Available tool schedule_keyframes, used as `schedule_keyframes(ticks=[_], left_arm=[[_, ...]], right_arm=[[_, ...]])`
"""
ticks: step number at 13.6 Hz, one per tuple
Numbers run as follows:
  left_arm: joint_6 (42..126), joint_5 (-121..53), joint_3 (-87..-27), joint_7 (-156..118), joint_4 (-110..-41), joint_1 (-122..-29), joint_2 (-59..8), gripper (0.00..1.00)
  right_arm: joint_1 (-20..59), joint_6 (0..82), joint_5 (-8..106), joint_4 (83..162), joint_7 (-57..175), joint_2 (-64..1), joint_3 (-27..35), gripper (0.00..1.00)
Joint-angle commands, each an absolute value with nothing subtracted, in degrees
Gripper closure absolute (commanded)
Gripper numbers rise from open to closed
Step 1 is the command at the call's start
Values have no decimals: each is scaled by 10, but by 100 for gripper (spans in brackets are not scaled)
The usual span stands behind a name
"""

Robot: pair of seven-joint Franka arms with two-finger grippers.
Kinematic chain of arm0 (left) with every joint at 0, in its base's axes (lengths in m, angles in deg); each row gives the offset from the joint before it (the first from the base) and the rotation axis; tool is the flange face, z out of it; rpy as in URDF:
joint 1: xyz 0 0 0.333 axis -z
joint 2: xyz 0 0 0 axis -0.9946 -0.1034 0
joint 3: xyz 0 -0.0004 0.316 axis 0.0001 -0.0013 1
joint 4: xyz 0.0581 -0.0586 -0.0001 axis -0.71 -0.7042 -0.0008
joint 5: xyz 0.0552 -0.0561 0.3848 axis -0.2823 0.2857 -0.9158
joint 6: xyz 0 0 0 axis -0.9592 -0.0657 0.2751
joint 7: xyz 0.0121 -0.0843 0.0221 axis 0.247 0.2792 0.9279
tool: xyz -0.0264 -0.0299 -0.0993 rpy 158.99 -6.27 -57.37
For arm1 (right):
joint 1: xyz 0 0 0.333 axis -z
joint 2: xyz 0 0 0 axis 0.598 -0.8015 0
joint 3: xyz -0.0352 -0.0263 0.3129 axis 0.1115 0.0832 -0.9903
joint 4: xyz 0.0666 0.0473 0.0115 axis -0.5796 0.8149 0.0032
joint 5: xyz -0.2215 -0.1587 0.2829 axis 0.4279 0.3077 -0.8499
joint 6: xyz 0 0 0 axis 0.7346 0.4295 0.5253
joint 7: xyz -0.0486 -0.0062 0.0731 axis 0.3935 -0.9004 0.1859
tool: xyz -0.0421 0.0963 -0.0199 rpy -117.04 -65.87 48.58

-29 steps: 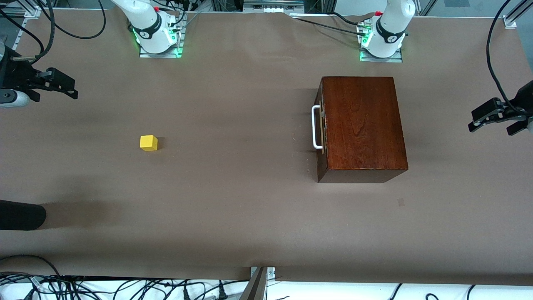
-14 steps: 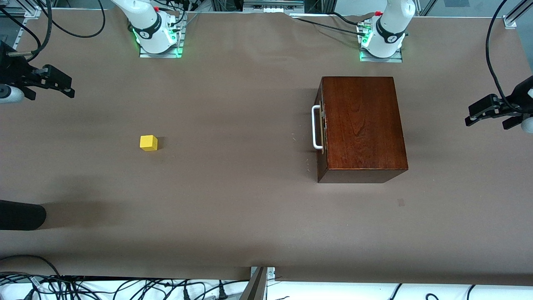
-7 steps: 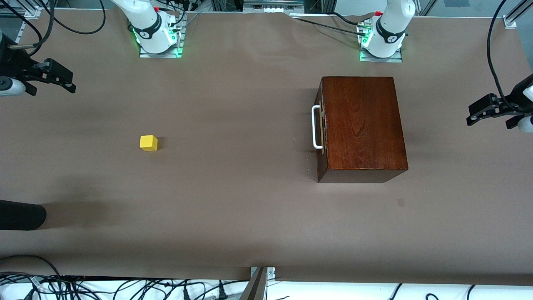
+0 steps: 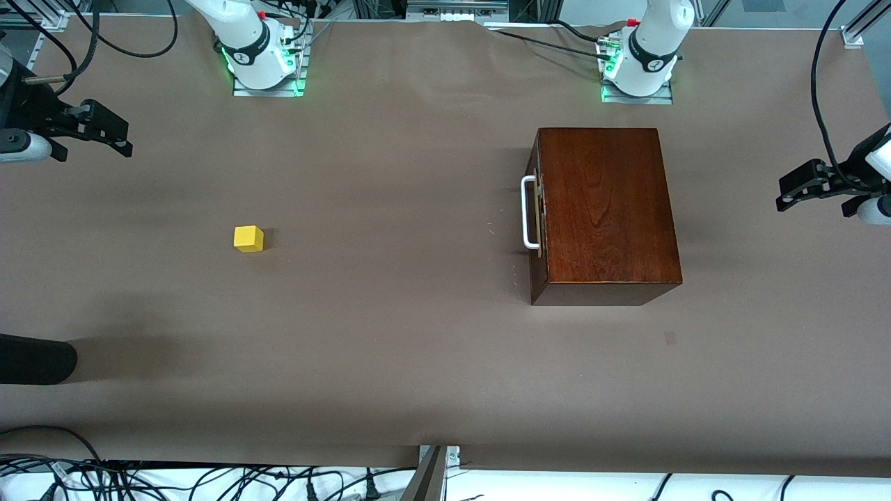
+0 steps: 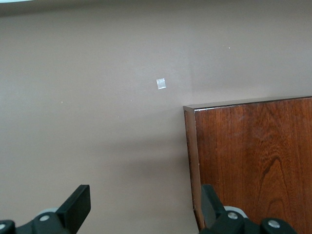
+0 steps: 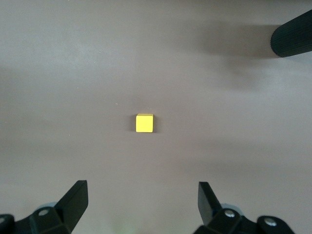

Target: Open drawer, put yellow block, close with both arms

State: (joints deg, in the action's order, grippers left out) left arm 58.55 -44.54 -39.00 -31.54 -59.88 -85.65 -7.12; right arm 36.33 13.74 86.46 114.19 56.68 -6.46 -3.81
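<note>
The dark-brown wooden box (image 4: 604, 212) sits toward the left arm's end of the table. Its drawer is shut, with the white bar handle (image 4: 528, 212) facing the table's middle. The box's corner shows in the left wrist view (image 5: 253, 161). The yellow block (image 4: 248, 238) lies on the table toward the right arm's end; it also shows in the right wrist view (image 6: 144, 123). My left gripper (image 4: 793, 195) is open and empty, up in the air beside the box. My right gripper (image 4: 115, 137) is open and empty, up over the table's edge, apart from the block.
The brown table cover (image 4: 390, 334) spreads wide between block and box. A black rounded object (image 4: 35, 358) pokes in at the right arm's end, nearer the front camera. A small pale mark (image 4: 669, 338) lies on the cover near the box. Cables hang along the edges.
Both grippers have shifted slightly: the right one rose a little, then edged toward the table's middle; the left one drifted down and slightly toward the box. Block and box have not moved.
</note>
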Motion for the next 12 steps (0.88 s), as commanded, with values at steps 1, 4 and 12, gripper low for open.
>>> schedule_keyframes(ticks=[1,4,12], left_arm=[[573,-456,-390,-323,-592,-853,-70,0],[573,-459,-391,-326,-592,-855,-69,0],[569,-458,-393,-326,-592,-853,-71,0]], right_arm=[[363,145,872,1157,560,-51,-40,0],[363,146,872,1157,560,-55,-40,0],[363,217,872,1213,560,-70,-39,0]])
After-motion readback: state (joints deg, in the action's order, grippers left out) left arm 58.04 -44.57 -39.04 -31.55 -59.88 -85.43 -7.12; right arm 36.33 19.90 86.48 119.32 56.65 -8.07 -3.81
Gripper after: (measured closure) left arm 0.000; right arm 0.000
